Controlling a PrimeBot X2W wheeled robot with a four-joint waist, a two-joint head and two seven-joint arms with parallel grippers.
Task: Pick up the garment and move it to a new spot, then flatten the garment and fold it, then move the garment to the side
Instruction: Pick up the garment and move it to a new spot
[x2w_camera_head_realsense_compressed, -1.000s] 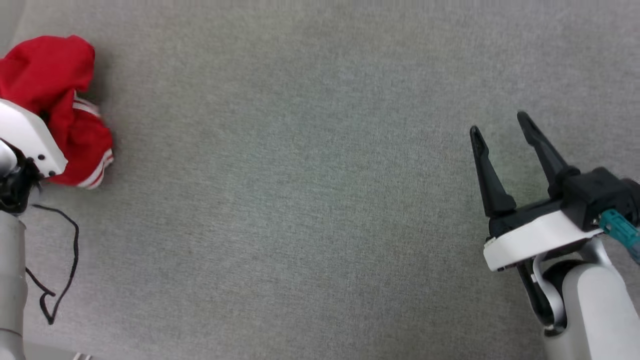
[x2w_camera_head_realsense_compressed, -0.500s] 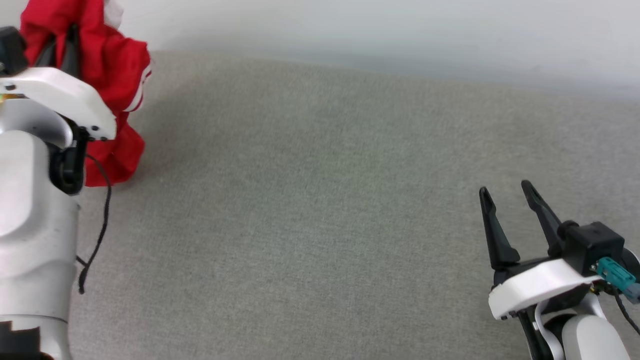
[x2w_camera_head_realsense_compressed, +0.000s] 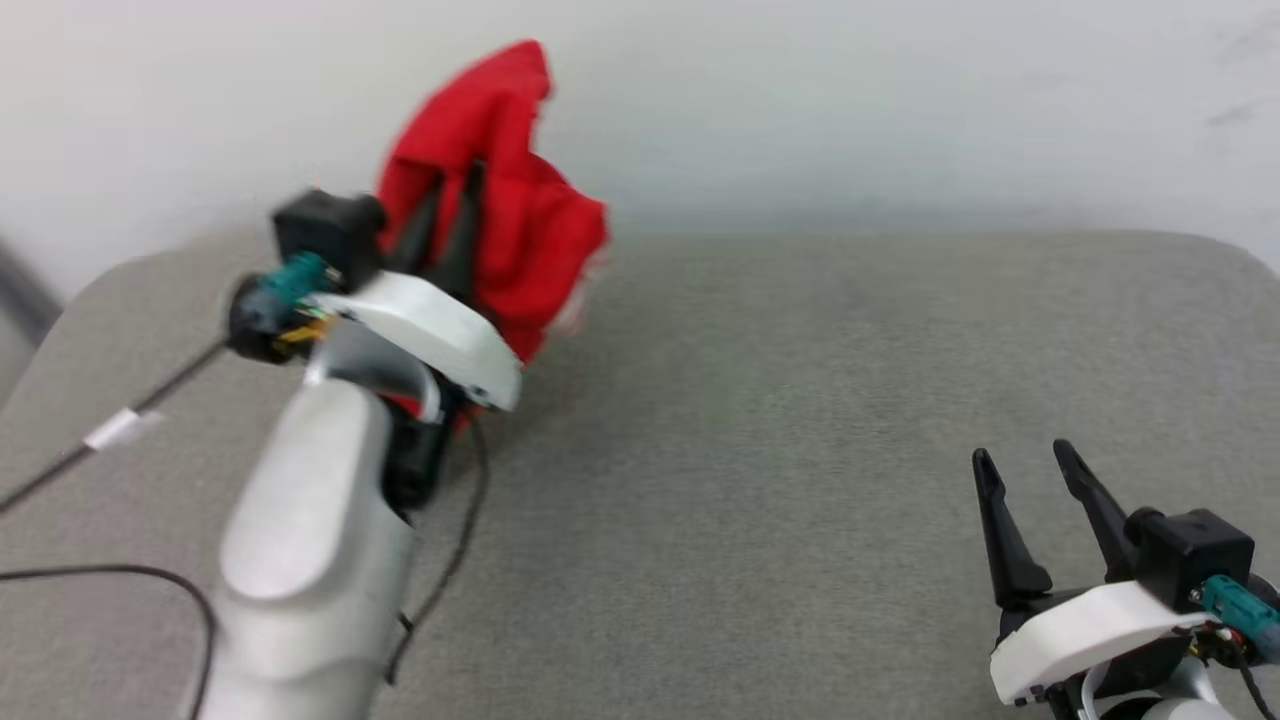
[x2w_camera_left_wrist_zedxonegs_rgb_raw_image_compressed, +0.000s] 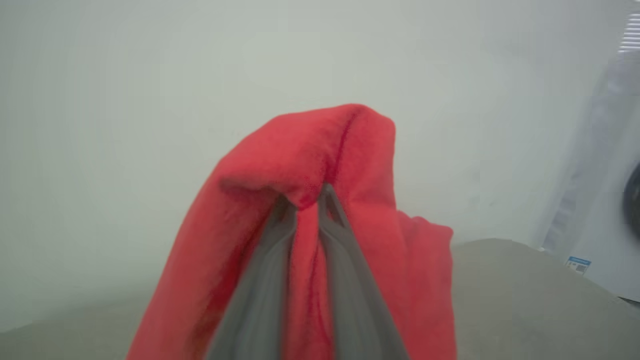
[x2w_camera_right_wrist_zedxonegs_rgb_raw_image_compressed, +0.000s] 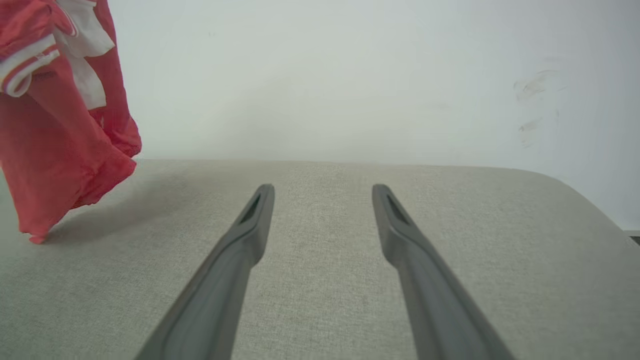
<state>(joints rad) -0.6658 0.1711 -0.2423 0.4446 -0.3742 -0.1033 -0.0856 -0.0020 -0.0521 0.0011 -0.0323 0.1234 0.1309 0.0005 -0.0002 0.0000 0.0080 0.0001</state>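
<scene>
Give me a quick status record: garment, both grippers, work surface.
garment: red soft-fabric jersey with white striped trim, bunched, hanging over the surface, left of centre
left gripper: shut on a fold of the jersey, carrying it
right gripper: open, holding nothing, well apart from the jersey
surface: grey woven top; the jersey's lowest tip is near it, contact unclear

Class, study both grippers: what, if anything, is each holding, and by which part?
The left gripper holds the garment, fingers pinched on a bunched red fold; which part of it cannot be told. The right gripper holds nothing.
</scene>
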